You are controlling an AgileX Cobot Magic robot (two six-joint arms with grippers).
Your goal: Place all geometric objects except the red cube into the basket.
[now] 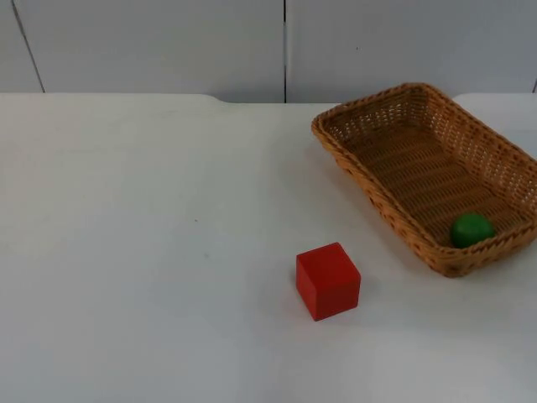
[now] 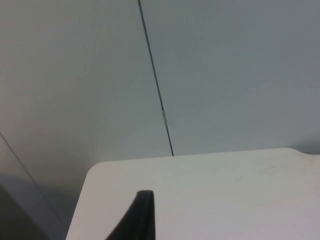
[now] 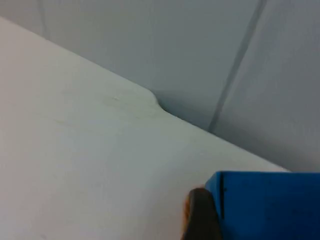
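R gripper (image 3: 202,215) holds a blue block (image 3: 265,205), fingers closed on it, away from the wicker basket (image 1: 382,206). Block looks rigid, light, flat-faced: firm pinch OK. Green ball (image 1: 471,229) already in the basket's near corner; red cube (image 1: 328,280) stays. L gripper (image 2: 140,220) waits by the table's corner, fingers can't tell. Open room over the basket; mind the rim.

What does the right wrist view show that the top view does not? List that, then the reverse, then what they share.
Right wrist view, not top view: a blue block close against the right gripper.
Top view, not right wrist view: the red cube on the table, and the green ball in the wicker basket's near corner.
Both: the white table, the wicker basket's rim and the grey partition wall.
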